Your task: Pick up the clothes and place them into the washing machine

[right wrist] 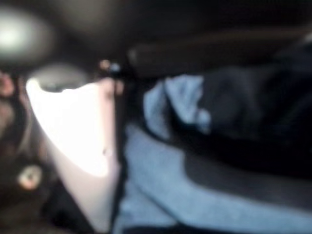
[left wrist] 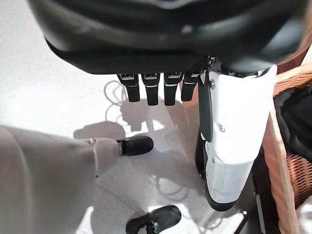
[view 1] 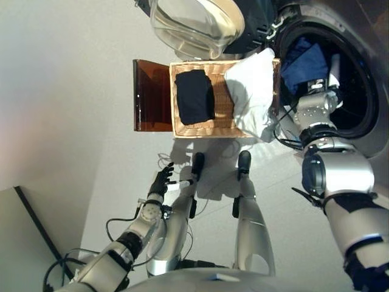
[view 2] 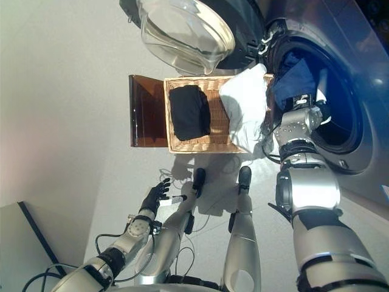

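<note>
A wicker basket [view 1: 206,132] holds a folded black garment [view 1: 194,96] and a white garment [view 1: 252,91] that hangs over its edge nearest the washing machine [view 1: 364,131]. A dark blue garment [view 1: 307,64] lies in the mouth of the drum. My right hand [view 1: 325,85] holds the blue garment in the drum. In the right wrist view its white thumb cover [right wrist: 73,126] lies against the blue cloth [right wrist: 204,175]. My left hand [view 1: 161,180] hangs low over the floor, open and empty, and shows in the left wrist view [left wrist: 146,90].
The machine's glass door [view 1: 194,24] stands open above the basket's far side. The basket rests on a dark brown box [view 1: 149,94] that sticks out on the side away from the machine. Pale floor [view 1: 73,91] lies to the left.
</note>
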`<state>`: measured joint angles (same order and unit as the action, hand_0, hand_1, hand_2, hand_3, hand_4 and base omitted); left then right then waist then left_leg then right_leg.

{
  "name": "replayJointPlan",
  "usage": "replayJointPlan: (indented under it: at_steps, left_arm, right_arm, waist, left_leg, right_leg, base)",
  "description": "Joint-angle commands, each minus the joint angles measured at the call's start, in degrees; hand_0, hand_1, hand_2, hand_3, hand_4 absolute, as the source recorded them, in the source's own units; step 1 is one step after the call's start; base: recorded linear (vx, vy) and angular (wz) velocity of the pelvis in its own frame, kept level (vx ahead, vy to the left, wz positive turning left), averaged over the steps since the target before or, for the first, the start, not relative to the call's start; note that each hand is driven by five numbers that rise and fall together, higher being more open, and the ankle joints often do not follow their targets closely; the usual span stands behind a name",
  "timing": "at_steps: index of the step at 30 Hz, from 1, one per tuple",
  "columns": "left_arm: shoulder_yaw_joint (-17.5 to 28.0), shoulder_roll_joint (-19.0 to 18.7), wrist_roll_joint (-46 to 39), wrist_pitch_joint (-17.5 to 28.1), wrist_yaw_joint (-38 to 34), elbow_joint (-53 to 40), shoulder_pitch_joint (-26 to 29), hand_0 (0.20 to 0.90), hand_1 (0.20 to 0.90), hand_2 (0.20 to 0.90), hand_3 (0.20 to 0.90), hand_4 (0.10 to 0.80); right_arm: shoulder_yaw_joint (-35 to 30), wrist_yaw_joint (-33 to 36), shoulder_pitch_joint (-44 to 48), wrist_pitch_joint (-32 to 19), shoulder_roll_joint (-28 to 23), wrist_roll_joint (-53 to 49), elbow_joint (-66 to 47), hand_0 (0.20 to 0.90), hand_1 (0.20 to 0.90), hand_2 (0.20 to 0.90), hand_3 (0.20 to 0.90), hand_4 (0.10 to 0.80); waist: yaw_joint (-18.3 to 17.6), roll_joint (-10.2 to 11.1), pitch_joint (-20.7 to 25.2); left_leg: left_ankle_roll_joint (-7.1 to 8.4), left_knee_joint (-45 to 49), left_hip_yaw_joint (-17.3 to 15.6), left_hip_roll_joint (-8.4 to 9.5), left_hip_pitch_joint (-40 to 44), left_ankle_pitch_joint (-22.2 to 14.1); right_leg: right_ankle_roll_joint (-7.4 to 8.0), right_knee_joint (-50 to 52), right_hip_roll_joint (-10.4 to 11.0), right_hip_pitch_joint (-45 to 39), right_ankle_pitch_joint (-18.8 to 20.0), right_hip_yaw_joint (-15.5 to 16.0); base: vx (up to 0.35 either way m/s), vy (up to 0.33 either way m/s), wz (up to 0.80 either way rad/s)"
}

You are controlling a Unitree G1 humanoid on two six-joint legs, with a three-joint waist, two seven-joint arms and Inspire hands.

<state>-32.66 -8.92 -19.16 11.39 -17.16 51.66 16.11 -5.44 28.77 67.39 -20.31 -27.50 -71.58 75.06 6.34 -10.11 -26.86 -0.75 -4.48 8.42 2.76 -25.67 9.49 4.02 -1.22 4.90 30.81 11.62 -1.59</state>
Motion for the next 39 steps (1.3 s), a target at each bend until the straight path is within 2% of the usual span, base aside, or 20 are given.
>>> replayJointPlan:
  at_steps: [1,13,25,32,33,34,35,39]
  left_arm:
    - [-1.57,1.05,-1.16,1.25,-0.67,-0.16,-0.64,0.9,0.9,0.9,0.9,0.8]
    - [-2.31,1.37,-2.66,0.59,-0.82,-1.18,-0.37,0.9,0.9,0.9,0.9,0.8]
    - [-2.05,0.63,-3.69,1.15,-0.27,-1.04,-1.68,0.9,0.9,0.9,0.9,0.8]
    - [-1.93,0.37,-3.34,1.17,-0.45,-0.36,-1.82,0.9,0.9,0.9,0.9,0.8]
    - [-1.84,0.35,-3.36,1.23,-0.54,-0.3,-1.79,0.9,0.9,0.9,0.9,0.8]
    - [-1.75,0.23,-3.29,1.22,-0.69,-0.11,-1.89,0.9,0.9,0.9,0.9,0.8]
    - [-1.73,0.24,-3.1,1.23,-0.78,0.07,-1.85,0.9,0.9,0.9,0.9,0.8]
    - [-1.62,-0.08,-3.05,1.6,-1.03,-0.15,-1.62,0.9,0.9,0.9,0.9,0.8]
  right_arm:
    - [0.37,0.53,4.21,-5.63,-6.75,-1.91,-1.38,0.2,0.2,0.2,0.2,0.3]
    - [-4.08,3.46,3.56,-7.74,-12.9,-6.5,1.37,0.2,0.2,0.2,0.2,0.3]
    - [-1.45,4.08,8.35,-8.83,-20.03,-5.47,0.69,0.2,0.2,0.2,0.2,0.3]
    - [0.48,5.29,10.99,-8.9,-22.52,-3.29,1.15,0.2,0.2,0.2,0.2,0.3]
    - [0.86,5.3,11.17,-8.72,-22.58,-2.83,1.08,0.442,0.442,0.442,0.442,0.473]
    - [1.54,5.61,11.29,-8.15,-22.81,-1.67,1.22,0.442,0.442,0.442,0.442,0.473]
    - [2.08,6.22,11.85,-7.64,-23.12,-0.9,1.74,0.9,0.9,0.9,0.9,0.8]
    - [4.69,6.77,13.3,-5.56,-23.57,1.94,3.18,0.9,0.9,0.9,0.9,0.8]
  waist:
    - [-0.12,-2.28,0.67]
    - [-0.87,-3.82,0.29]
    - [-0.97,-3.97,1.23]
    - [-1.0,-3.65,1.82]
    - [-0.99,-3.6,1.85]
    - [-0.9,-3.38,1.91]
    - [-0.88,-3.35,1.96]
    - [-0.69,-3.05,2.0]
  left_leg:
    - [4.02,-0.52,-1.66,0.22,0.95,-3.43]
    - [4.08,-0.52,-2.2,0.98,-0.08,-3.35]
    - [4.12,-0.52,-2.14,1.17,0.02,-3.53]
    - [4.31,-0.52,-1.98,1.14,0.29,-3.61]
    - [4.31,-0.52,-1.98,1.11,0.32,-3.61]
    - [4.31,-0.52,-1.96,1.07,0.37,-3.59]
    - [4.35,-0.52,-1.96,1.07,0.36,-3.58]
    - [4.41,-0.52,-2.15,0.97,0.33,-3.57]
  right_leg:
    - [2.65,8.94,2.31,1.47,-8.4,1.51]
    - [2.66,8.86,2.72,2.68,-8.23,0.79]
    - [2.71,8.5,2.87,2.66,-8.01,0.27]
    - [2.68,8.28,2.82,2.13,-8.08,0.66]
    - [2.64,8.25,2.81,2.08,-8.06,0.64]
    - [2.61,8.26,2.78,2.05,-8.06,0.68]
    - [2.58,8.19,2.76,2.01,-8.06,0.65]
    - [2.52,8.11,2.69,2.03,-7.96,0.75]
  base:
    - [0.0,0.0,0.0]
    - [-0.002,0.005,-0.01]
    - [-0.001,0.004,-0.01]
    - [0.0,0.0,0.0]
    - [0.0,0.0,0.0]
    - [0.0,0.0,0.0]
    - [0.0,0.0,0.0]
    - [0.0,0.0,0.0]
